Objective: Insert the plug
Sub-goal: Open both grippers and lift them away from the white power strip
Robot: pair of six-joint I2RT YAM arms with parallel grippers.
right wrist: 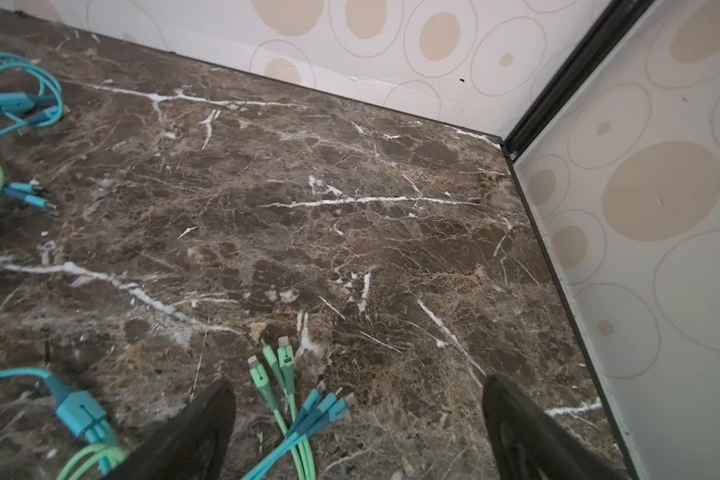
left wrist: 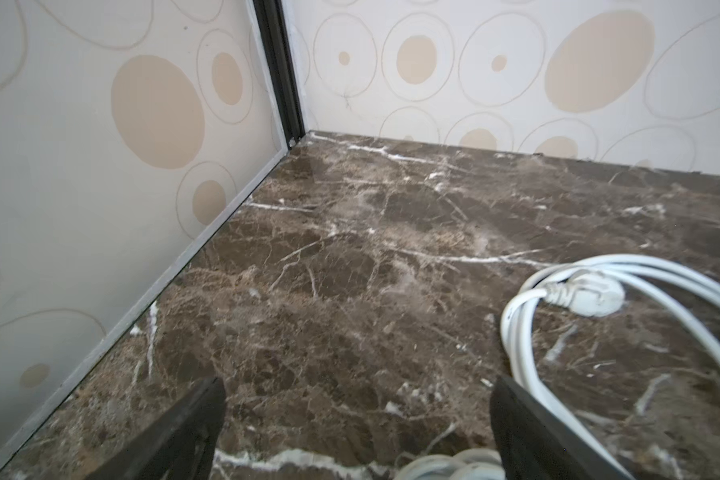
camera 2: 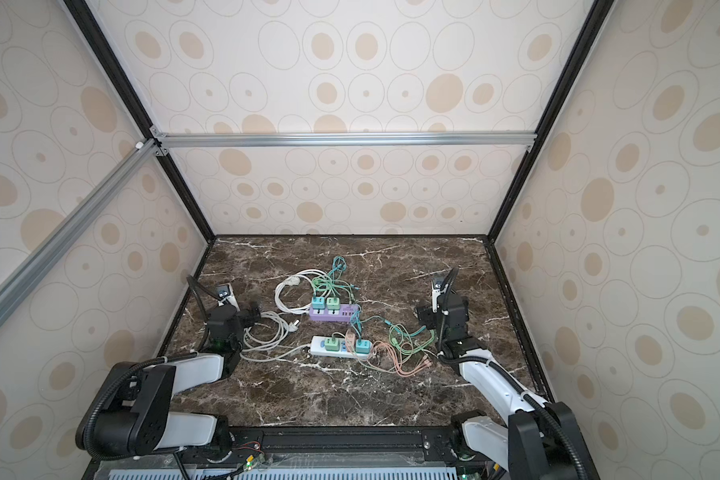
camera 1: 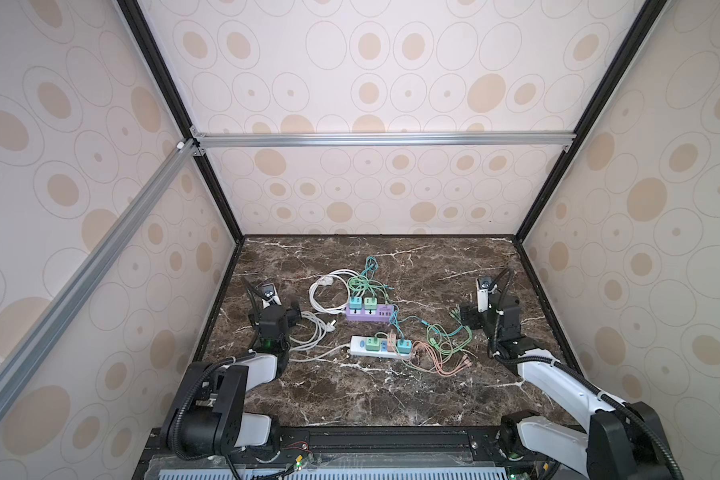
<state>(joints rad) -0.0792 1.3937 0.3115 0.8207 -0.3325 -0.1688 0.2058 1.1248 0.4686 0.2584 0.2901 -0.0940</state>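
Desk (camera 1: 350,395): dark brown marble pattern, white veining. Walls (camera 1: 391,83): cream, beige ovals within thin grey rings. Purple power strip (camera 1: 366,314) carries one teal adapter plug (camera 1: 354,302), one green adapter plug (camera 1: 369,302). White power strip (camera 1: 360,348): same two colours plus salmon pink. Loose cables (right wrist: 302,453): teal, green, salmon pink. Coiled cord (left wrist: 641,268): white. Frame posts (camera 1: 216,187): black; crossbars (camera 1: 391,139) silver.

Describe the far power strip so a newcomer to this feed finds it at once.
On the dark marble table, look to the middle. Of the two power strips there, it is the one farther from the robot's base. It is the purple strip; its neighbour, the white strip, lies nearer.
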